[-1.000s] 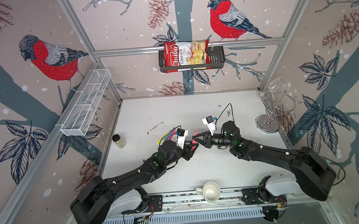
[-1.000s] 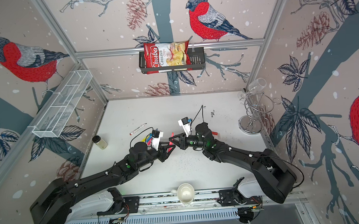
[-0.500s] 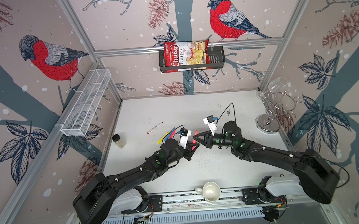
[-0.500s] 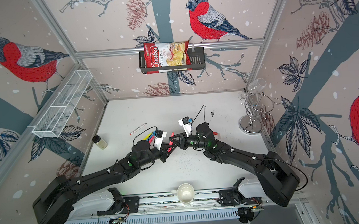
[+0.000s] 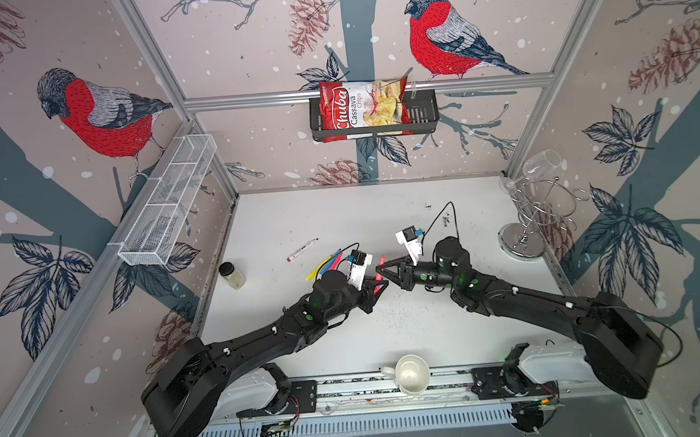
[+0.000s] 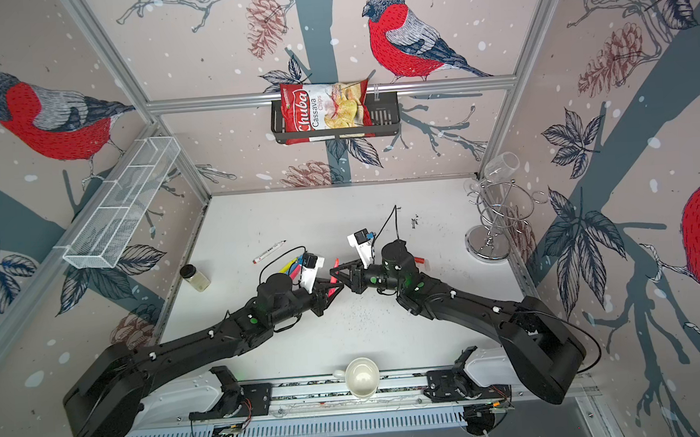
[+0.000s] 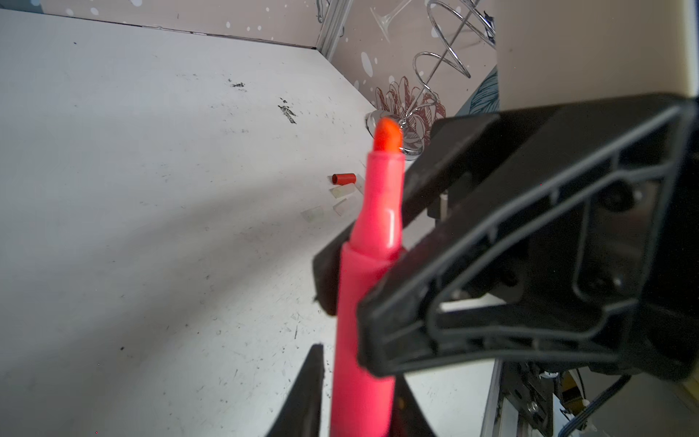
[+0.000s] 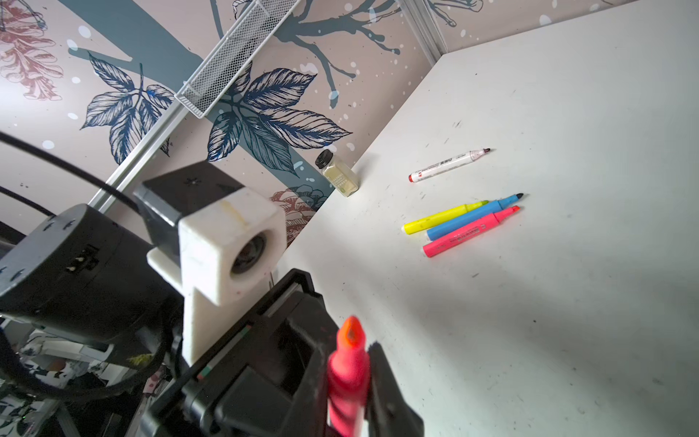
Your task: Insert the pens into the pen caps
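Black right fingers (image 7: 397, 314): closed on the barrel of the pink pen (image 7: 363, 302), one finger on each side, holding it up off the desk (image 7: 151, 189). The grip sits mid-barrel, which leaves the tip end free to take a cap.
Left fingers (image 7: 312, 382): they flank the lower barrel of the same pen, reaching in from the opposite side. I cannot tell whether they pinch it or stand just clear of it.
Pink pen: uncapped, with its orange tip bare beyond the right fingers. In both top views it hangs over mid-desk where the two arms meet.
Why two arms on one pen: this looks like a pass or a re-grip, so one arm can steady the pen while the other fetches a cap.
Pen caps (image 7: 342, 191): a few translucent ones and a red cap (image 7: 344, 178) lie loose in a small cluster on the desk on the right arm's side. They are well apart from the held pen, and none is fitted.
Waiting pens: the yellow pen (image 8: 442, 217), blue pen (image 8: 472, 217) and second pink pen (image 8: 471, 230) lie side by side with tips the same way, on the left arm's side. The white marker (image 8: 448, 164) lies near them, and all four are bare-tipped.
Progress: early, with no pen capped.
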You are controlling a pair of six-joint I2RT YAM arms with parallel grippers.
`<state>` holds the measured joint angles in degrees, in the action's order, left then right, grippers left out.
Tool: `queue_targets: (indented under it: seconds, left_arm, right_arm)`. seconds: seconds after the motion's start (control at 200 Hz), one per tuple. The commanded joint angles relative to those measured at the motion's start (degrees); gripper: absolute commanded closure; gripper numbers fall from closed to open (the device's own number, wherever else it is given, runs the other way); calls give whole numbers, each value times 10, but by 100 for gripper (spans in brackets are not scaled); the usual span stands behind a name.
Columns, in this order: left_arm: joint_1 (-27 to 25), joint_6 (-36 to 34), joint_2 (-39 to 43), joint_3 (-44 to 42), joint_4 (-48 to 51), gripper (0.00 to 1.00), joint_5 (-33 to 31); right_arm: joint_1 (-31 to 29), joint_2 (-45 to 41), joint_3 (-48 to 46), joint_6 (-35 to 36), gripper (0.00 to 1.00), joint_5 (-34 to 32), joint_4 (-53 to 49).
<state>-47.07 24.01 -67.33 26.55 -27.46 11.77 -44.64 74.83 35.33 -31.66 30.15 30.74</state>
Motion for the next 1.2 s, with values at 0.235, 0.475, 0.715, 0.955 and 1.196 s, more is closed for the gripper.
queue_targets:
  seconds: [0.235, 0.475, 0.715, 0.955, 1.196]
  left_arm:
    - [0, -8, 20, 1, 11, 85, -15]
    - [0, -15, 23, 1, 12, 100, -15]
    - [0, -14, 36, -21, -10, 100, -41]
    - [0, -12, 44, -27, 4, 100, -57]
    - [0, -14, 48, -28, 28, 100, -58]
  right_arm:
    - [-1, -1, 8, 12, 92, -13, -6]
    - [0, -3, 21, 17, 67, -30, -33]
    - [61, -55, 5, -6, 40, -89, -100]
    - [162, -109, 20, -21, 33, -256, -289]
    - [256, -78, 50, -9, 36, -359, -429]
